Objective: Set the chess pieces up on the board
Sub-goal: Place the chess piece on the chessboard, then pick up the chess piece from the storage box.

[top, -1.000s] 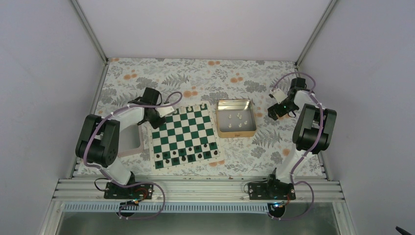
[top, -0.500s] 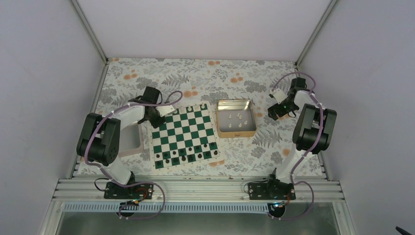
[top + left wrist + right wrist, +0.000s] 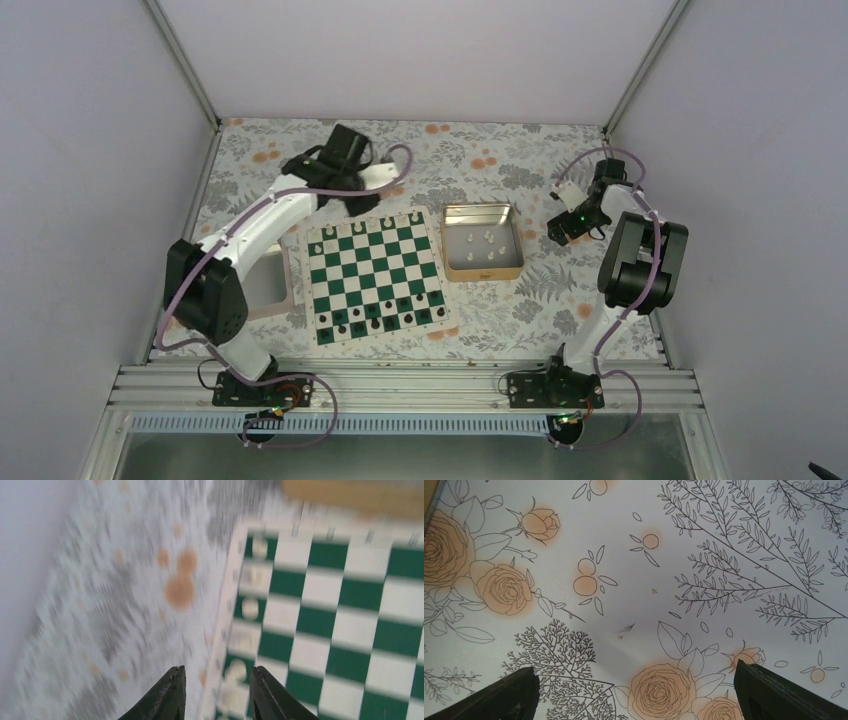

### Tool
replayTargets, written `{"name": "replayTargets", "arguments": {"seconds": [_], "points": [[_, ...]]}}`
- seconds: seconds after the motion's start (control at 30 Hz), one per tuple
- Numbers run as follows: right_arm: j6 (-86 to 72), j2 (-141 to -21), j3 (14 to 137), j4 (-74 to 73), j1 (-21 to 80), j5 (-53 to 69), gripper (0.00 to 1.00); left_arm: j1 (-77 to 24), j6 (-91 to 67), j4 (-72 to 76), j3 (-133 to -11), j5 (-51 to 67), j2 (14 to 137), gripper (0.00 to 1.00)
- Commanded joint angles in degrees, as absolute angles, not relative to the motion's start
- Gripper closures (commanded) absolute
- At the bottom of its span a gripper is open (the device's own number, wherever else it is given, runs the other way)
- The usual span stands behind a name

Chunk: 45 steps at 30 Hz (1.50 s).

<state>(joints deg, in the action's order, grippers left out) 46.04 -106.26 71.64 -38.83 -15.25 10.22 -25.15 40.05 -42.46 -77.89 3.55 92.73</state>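
The green and white board (image 3: 375, 270) lies in the middle of the floral cloth. Small white chess pieces (image 3: 412, 216) stand along its far row, and dark pieces line its near rows. More white pieces (image 3: 485, 237) lie in the tan tin (image 3: 447, 243) to the right of the board. My left gripper (image 3: 352, 203) hangs over the cloth just beyond the board's far left edge. In the blurred left wrist view my left gripper (image 3: 216, 672) is open with nothing between its jaws, and white pieces (image 3: 250, 607) line the board edge (image 3: 226, 625) ahead. My right gripper (image 3: 636, 672) is wide open and empty over bare cloth.
A grey tray (image 3: 268, 290) sits left of the board, partly under the left arm. My right gripper (image 3: 560, 228) hovers right of the tin. Metal frame posts and grey walls close in the table on three sides.
My left gripper has opened, risen off the board's far left corner and swung towards the back of the table. The right arm has not moved.
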Motion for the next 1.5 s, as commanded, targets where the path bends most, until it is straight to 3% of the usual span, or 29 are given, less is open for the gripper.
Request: {"name": "replayTargets", "arguments": {"seconds": [0.0,0.3,0.77,1.47], "points": [[46.71,-105.00,71.40,-38.90,-16.26,11.24,0.00,-31.74,40.48,-44.80,-90.21,6.48,99.01,0.66],[46.68,-105.00,72.09,-39.45,-16.24,12.03,0.00,-41.56,40.27,-43.35,-109.55,13.05,120.05,0.62],[46.86,-106.51,71.79,-39.20,-16.33,12.05,0.00,-46.49,39.84,-43.90,-123.38,17.39,137.42,0.62],[46.93,-106.96,71.58,-39.16,-16.33,11.24,0.00,-46.58,42.68,-45.62,-122.15,15.61,141.48,0.66]]}}
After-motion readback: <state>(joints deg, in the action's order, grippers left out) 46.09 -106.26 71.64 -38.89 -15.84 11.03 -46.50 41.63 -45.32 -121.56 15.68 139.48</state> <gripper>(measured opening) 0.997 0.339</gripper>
